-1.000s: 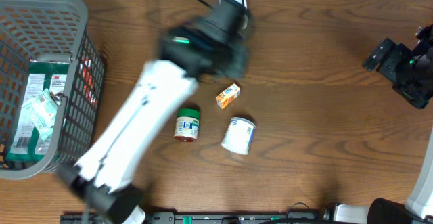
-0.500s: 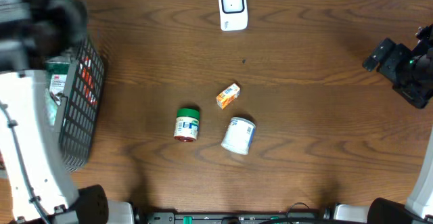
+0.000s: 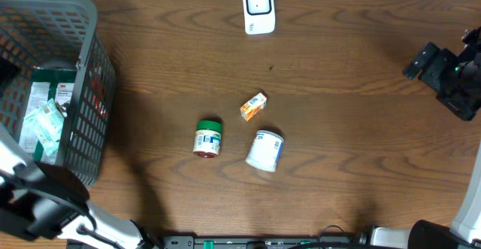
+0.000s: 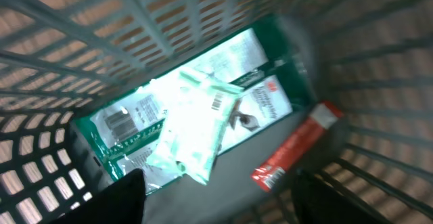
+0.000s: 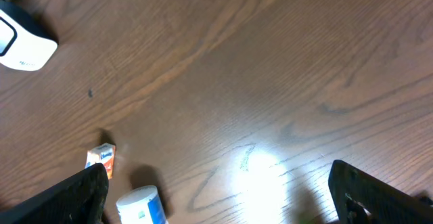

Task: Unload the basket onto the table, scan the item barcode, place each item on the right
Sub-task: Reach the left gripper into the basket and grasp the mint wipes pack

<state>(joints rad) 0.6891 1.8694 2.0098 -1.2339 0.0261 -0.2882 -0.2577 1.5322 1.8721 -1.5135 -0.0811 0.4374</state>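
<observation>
Left gripper (image 4: 218,187) hangs over the grey plastic mesh basket (image 3: 96,91) at the left edge of the brown wooden worktop (image 3: 361,129), jaws spread, empty. Inside the basket: flat green packet (image 4: 264,102), pale green-white pouch (image 4: 193,126) on top of it, red tube (image 4: 294,153) beside. Right gripper (image 5: 218,176) released, empty, over bare wood. White barcode scanner (image 3: 258,8) at far edge. Small orange box (image 3: 253,106), green-lidded jar (image 3: 208,138) and white tub (image 3: 264,150) sit mid-worktop, close together.

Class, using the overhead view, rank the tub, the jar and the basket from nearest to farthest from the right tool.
From the right tool:
1. Tub, mid-table.
2. Jar, just left of it.
3. Basket, far left.
</observation>
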